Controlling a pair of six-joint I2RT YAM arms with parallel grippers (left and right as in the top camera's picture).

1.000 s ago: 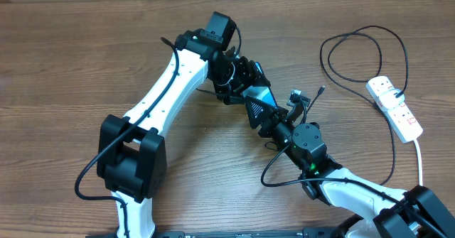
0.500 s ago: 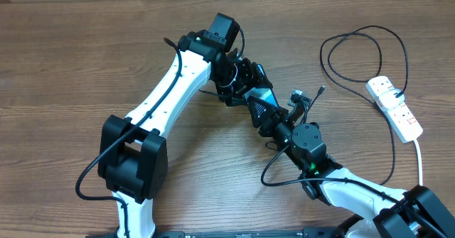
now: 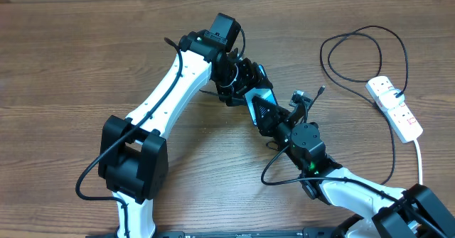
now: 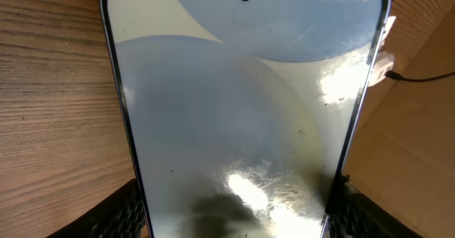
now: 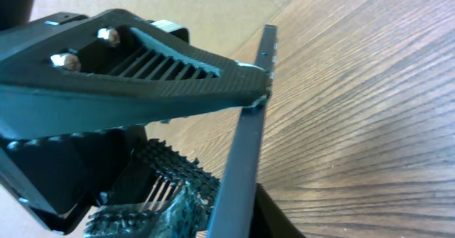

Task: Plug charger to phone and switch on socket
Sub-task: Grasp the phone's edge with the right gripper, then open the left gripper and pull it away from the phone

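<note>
Overhead view: the left gripper (image 3: pixel 242 82) pinches the phone (image 3: pixel 260 97) above the desk (image 3: pixel 71 53) at centre, with the right gripper (image 3: pixel 276 119) at the phone's other end. The charger (image 3: pixel 370 28) loops from the socket (image 3: pixel 395 108) at the right, and its plug tip (image 3: pixel 321 90) lies free near the right gripper. Left wrist view only: the lit screen fills the frame, with black fingers (image 4: pixel 121 213) clamped on both long edges. Right wrist view only: the phone appears edge-on, with a ribbed fingertip (image 5: pixel 142 74) touching it. Whether the right gripper is spread or pinching cannot be told.
</note>
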